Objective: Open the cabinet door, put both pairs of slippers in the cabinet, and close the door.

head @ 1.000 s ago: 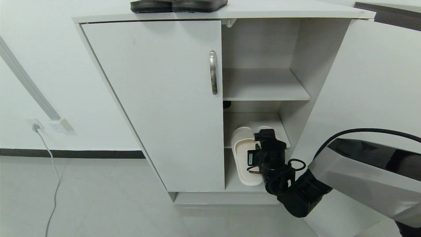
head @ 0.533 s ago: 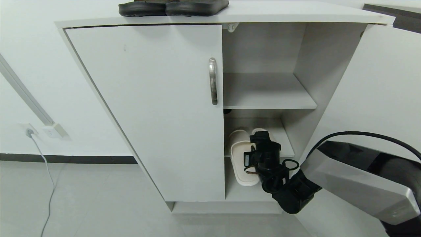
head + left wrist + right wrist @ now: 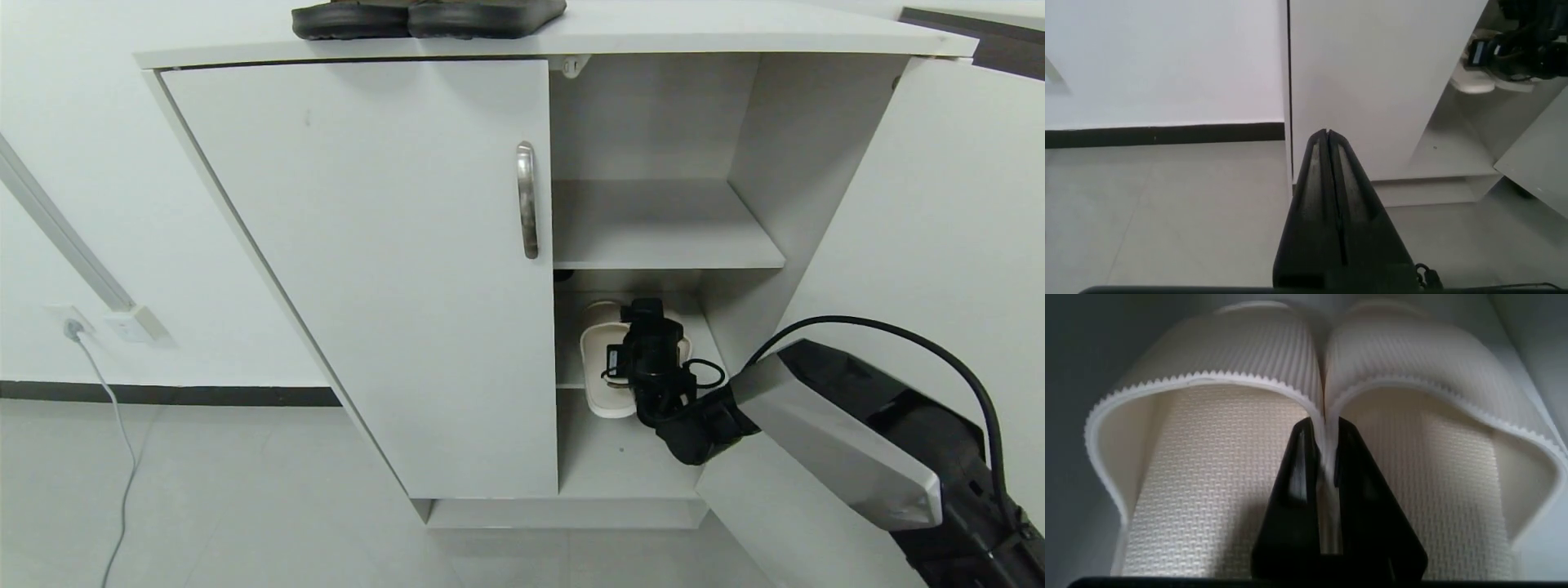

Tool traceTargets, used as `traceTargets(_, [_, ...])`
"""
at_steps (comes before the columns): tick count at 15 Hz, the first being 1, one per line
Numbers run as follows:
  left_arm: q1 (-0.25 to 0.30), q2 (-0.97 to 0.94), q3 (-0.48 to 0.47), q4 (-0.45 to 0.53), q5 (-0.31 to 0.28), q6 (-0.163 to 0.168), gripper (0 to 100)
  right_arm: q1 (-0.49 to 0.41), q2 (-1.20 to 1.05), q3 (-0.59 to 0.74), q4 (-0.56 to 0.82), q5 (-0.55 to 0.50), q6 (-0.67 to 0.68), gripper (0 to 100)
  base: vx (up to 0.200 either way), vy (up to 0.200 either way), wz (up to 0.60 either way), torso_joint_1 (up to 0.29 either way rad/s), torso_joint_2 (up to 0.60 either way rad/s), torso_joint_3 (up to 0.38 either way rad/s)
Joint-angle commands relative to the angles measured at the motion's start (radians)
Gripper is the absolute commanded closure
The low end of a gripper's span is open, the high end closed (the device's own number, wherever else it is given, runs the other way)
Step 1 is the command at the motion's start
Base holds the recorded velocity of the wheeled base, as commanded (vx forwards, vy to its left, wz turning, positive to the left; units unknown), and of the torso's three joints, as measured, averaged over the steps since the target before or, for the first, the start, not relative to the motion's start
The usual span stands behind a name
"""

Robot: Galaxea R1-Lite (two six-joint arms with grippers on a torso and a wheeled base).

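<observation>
**Q:** What is seen from the head view?

**A:** A white cabinet (image 3: 735, 37) is shown against a white wall. Its left door (image 3: 367, 269) is shut, with a metal handle (image 3: 526, 200) fixed upright near the inner edge. Its right door (image 3: 939, 204) is swung wide open. A bare upper shelf (image 3: 661, 224) and a lower shelf (image 3: 704, 353) are exposed.

**Q:** Where are the slippers?

**A:** A pair of white slippers (image 3: 600, 367) is held at the level of the lower shelf, toes pointed into the cabinet and heels projecting past the shelf's front edge. Whether the soles are set down on the shelf cannot be told. A pair of dark slippers (image 3: 424, 15) is placed on the cabinet top, above the shut door.

**Q:** How is the white pair gripped?

**A:** In the right wrist view, the right gripper (image 3: 1324, 437) is clamped on the two inner side walls of the white slippers (image 3: 1208, 457), which are pressed together side by side.

**Q:** And the other arm?

**A:** The left gripper (image 3: 1327, 135) is seen low over the tiled floor (image 3: 1167, 220), in front of the shut door's lower corner. Its fingers are pressed flat together and nothing is held.
</observation>
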Motion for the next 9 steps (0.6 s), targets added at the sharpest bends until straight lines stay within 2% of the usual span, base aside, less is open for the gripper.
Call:
traceTargets(1, [0.001, 0.001, 0.001, 0.0, 0.0, -0.001, 100, -0.019, 0.059, -0.112, 0.057, 0.001, 0.001, 100, 0.0, 0.0, 0.0, 0.0, 0.0, 0.0])
traceTargets(6, [0.001, 0.001, 0.001, 0.0, 0.0, -0.001, 100, -0.044, 0.119, -0.285, 0.159, 0.001, 0.001, 100, 0.0, 0.0, 0.0, 0.0, 0.0, 0.0])
traceTargets(8, [0.001, 0.001, 0.001, 0.0, 0.0, 0.001, 100, -0.05, 0.129, -0.311, 0.173, 0.001, 0.001, 100, 0.0, 0.0, 0.0, 0.0, 0.0, 0.0])
traceTargets(9, [0.001, 0.001, 0.001, 0.0, 0.0, 0.001, 100, -0.05, 0.129, -0.311, 0.173, 0.001, 0.001, 0, 0.0, 0.0, 0.0, 0.0, 0.0, 0.0])
